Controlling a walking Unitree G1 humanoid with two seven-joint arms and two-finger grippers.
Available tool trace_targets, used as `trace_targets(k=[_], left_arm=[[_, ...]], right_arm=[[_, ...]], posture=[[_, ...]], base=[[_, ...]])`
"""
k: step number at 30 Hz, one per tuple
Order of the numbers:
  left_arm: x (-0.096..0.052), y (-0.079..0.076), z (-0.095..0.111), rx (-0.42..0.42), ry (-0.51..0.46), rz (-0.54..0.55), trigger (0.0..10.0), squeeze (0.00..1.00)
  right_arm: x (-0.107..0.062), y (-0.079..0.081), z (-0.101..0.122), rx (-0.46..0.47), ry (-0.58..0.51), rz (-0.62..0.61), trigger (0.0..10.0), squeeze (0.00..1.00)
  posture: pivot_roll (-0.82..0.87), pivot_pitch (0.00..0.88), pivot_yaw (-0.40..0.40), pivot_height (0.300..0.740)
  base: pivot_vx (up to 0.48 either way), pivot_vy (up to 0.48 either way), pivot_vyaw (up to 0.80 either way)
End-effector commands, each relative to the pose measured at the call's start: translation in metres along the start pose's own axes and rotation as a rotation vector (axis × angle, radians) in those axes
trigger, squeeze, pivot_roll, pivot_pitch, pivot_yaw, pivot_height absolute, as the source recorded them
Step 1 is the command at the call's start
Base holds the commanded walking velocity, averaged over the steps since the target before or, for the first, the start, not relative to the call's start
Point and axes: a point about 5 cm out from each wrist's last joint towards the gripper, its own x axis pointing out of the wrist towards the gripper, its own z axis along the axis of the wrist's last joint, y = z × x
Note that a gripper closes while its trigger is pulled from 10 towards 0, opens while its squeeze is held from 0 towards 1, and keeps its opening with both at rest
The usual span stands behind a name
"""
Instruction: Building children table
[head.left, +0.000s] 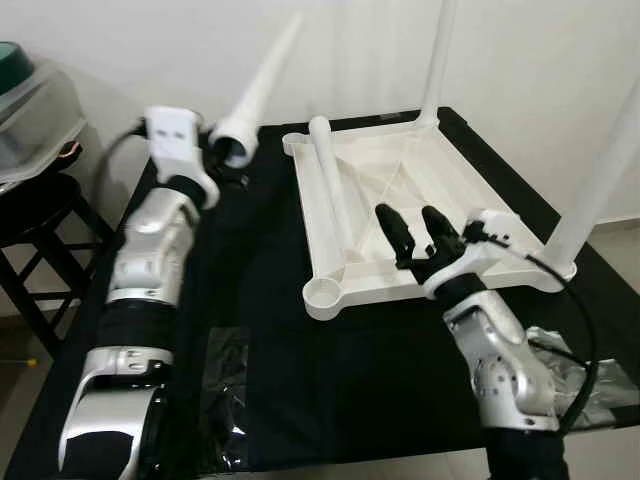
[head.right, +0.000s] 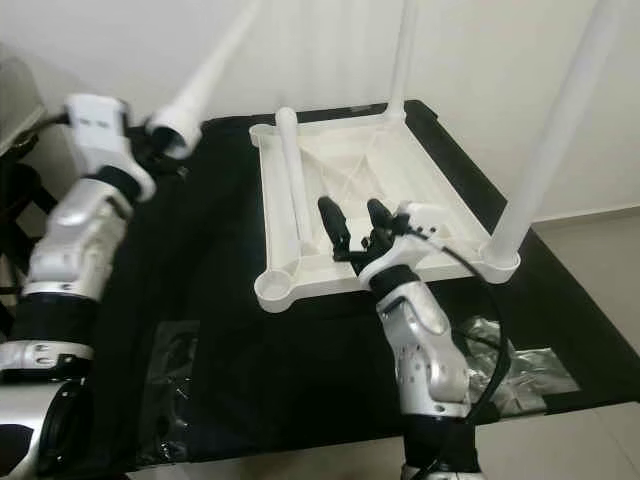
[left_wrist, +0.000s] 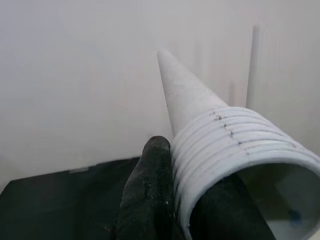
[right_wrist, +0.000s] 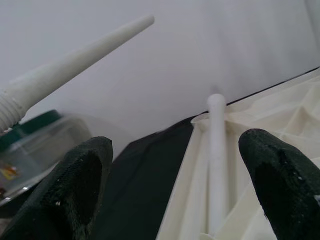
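Fingers of the left gripper (head.left: 228, 155) clamp the threaded end of a white leg (head.left: 262, 85), held aloft left of the upturned tabletop (head.left: 385, 200) on the black table (head.left: 300, 360). The right gripper (head.left: 418, 235) hovers wide open over the tabletop, where a loose leg (head.left: 332, 195) lies and two legs (head.left: 437, 60) already stand. Crumpled plastic wrap (head.left: 225, 400) lies nearby, and a lidded bin (head.left: 30, 120) sits at far left.

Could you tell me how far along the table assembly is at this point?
Two legs already stand upright in the far and right corners of the upside-down tabletop. The left gripper is shut on a third leg, threaded end toward it, not yet fitted. A fourth leg lies loose inside the tabletop. The right gripper hovers open above it. The near socket is empty.
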Motion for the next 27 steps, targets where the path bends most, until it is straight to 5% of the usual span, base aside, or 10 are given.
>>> trace_targets(k=[1, 2, 3, 4, 6, 9, 14, 21, 27], left_arm=[[-0.007, 0.01, 0.006, -0.07, -0.022, -0.004, 0.0, 0.0], [-0.007, 0.01, 0.006, -0.07, -0.022, -0.004, 0.0, 0.0], [-0.015, 0.011, 0.006, -0.225, -0.025, -0.057, 0.0, 0.0], [-0.015, 0.011, 0.006, -0.225, -0.025, -0.057, 0.0, 0.0], [-0.037, -0.002, 0.001, -0.552, -0.046, -0.261, 0.0, 0.0], [-0.045, -0.009, 0.0, -0.655, -0.057, -0.338, 0.0, 0.0], [-0.086, -0.049, -0.008, -0.949, -0.03, -0.646, 0.0, 0.0], [-0.101, -0.062, -0.007, -1.073, -0.026, -0.748, 0.0, 0.0], [-0.123, -0.08, -0.009, -1.143, 0.076, -0.902, 0.0, 0.0]], right_arm=[[0.003, 0.005, 0.004, 0.075, -0.02, 0.044, 10.0, 0.0], [0.003, 0.005, 0.004, 0.075, -0.02, 0.044, 10.0, 0.0], [0.006, 0.014, 0.008, 0.198, -0.039, 0.123, 10.0, 0.0], [0.006, 0.014, 0.008, 0.198, -0.039, 0.123, 10.0, 0.0], [0.009, 0.034, 0.02, 0.427, -0.088, 0.343, 10.0, 0.0], [0.009, 0.04, 0.025, 0.483, -0.104, 0.418, 10.0, 0.0], [-0.002, 0.065, 0.032, 0.551, -0.058, 0.717, 10.0, 0.0], [-0.003, 0.072, 0.031, 0.562, -0.023, 0.776, 10.0, 0.0], [-0.006, 0.081, 0.033, 0.592, 0.015, 0.869, 10.0, 0.0]], posture=[[-0.02, 0.058, 0.063, 0.74], [-0.02, 0.058, 0.063, 0.74], [-0.02, 0.053, 0.058, 0.74], [-0.02, 0.053, 0.058, 0.74], [-0.01, 0.05, 0.055, 0.74], [-0.01, 0.048, 0.054, 0.74], [-0.01, 0.051, 0.054, 0.74], [0.0, 0.056, 0.054, 0.74], [0.0, 0.057, 0.057, 0.74]], base=[[0.0, 0.0, 0.0], [0.0, 0.0, 0.0], [0.0, 0.0, 0.0], [0.0, 0.0, 0.0], [0.0, 0.0, 0.0], [0.0, 0.0, 0.0], [0.0, 0.0, 0.0], [0.0, 0.0, 0.0], [0.0, 0.0, 0.0]])
